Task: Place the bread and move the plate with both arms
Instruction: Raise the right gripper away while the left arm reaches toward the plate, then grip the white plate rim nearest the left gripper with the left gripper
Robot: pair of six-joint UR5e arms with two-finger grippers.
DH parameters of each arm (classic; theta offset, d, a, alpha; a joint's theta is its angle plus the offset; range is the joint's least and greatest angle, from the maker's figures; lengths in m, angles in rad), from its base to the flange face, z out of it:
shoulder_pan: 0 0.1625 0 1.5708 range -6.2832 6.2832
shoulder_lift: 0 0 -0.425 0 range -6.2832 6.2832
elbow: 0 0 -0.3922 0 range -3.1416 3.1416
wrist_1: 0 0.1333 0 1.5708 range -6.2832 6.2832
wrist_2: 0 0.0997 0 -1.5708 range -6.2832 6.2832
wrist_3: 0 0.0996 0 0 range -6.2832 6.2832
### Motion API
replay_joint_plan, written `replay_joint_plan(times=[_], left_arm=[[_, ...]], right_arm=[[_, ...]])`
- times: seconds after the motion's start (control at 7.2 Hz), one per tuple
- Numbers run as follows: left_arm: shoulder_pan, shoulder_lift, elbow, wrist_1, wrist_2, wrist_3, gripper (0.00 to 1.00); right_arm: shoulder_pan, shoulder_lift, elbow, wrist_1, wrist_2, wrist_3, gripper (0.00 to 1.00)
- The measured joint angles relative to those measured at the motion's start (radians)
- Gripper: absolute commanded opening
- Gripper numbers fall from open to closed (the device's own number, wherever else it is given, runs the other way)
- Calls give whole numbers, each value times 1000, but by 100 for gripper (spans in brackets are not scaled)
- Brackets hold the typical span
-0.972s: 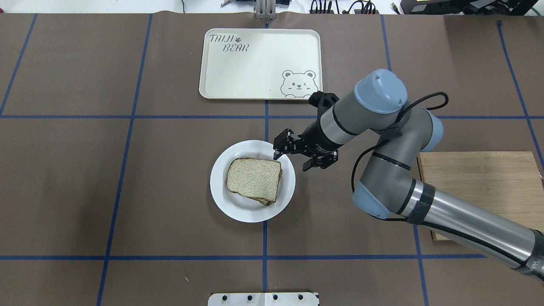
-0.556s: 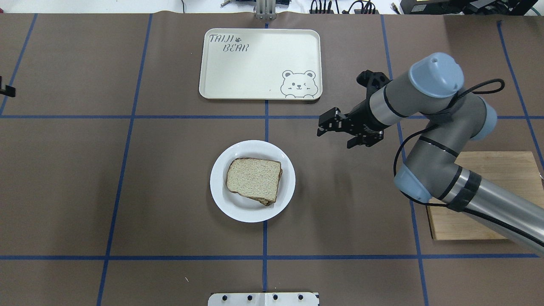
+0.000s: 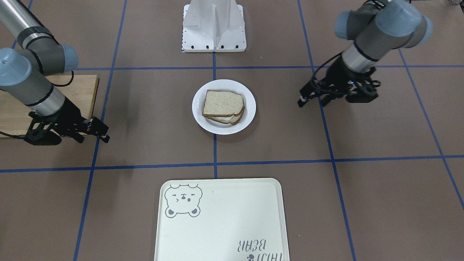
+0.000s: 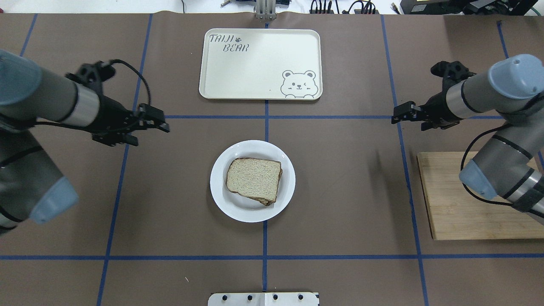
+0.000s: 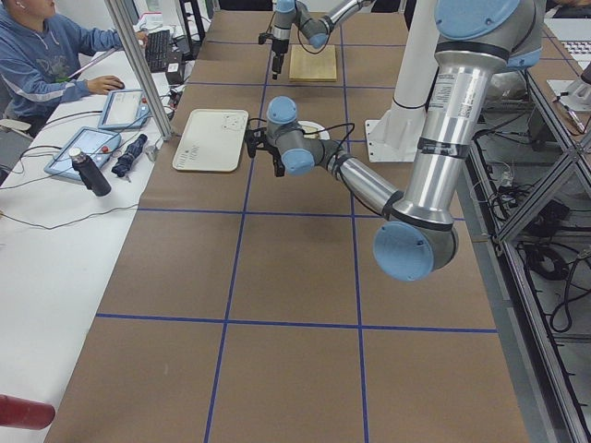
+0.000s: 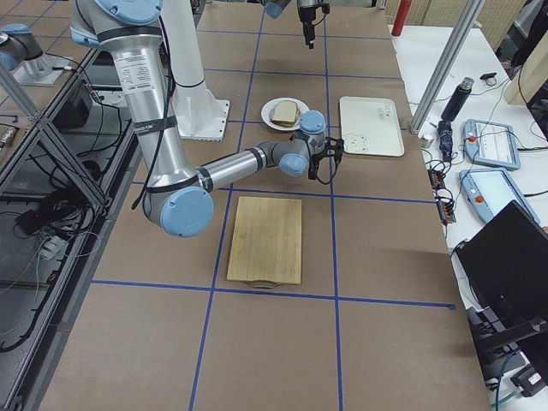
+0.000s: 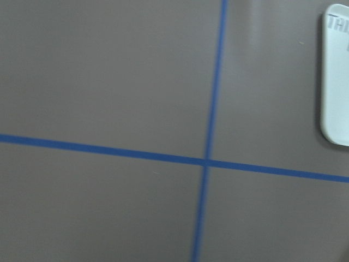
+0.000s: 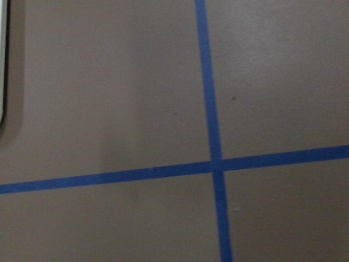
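Note:
The bread [image 4: 254, 178] lies flat on top of another slice on the white plate [image 4: 221, 187] at the table's centre; in the front-facing view a white filling shows under the bread [image 3: 222, 103], inside the plate's rim [image 3: 198, 112]. My left gripper [image 4: 146, 134] hangs open and empty to the plate's far left, also seen as the right-hand gripper in the front-facing view. My right gripper [image 4: 409, 122] is open and empty far to the plate's right, the left-hand gripper there. Neither touches the plate. Both wrist views show the brown mat and blue tape.
A cream tray with a bear drawing [image 4: 259, 63] lies beyond the plate, its corner showing in the left wrist view [image 7: 335, 76]. A wooden board [image 4: 476, 195] sits under the right arm. A white stand [image 3: 214, 25] is at the robot's base. A person [image 5: 37, 55] sits at a side desk.
My right gripper has drawn back from the plate's edge, rightward and away, empty. The left arm has come in from the left. Bread and plate have not moved.

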Motion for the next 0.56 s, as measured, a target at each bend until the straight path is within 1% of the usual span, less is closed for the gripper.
replay_joint_plan(times=[0.14, 0.28, 0.42, 0.56], left_arm=[[68, -48, 29, -30, 43, -67, 95], [102, -66, 65, -119, 59, -138, 95], [123, -72, 130, -283, 78, -256, 96], [138, -69, 196, -460, 140, -353, 97]], right_arm=[[23, -34, 11, 0, 2, -48, 100], [33, -50, 20, 0, 3, -65, 100], [36, -58, 30, -1, 3, -70, 100], [36, -60, 35, -1, 4, -72, 100]])
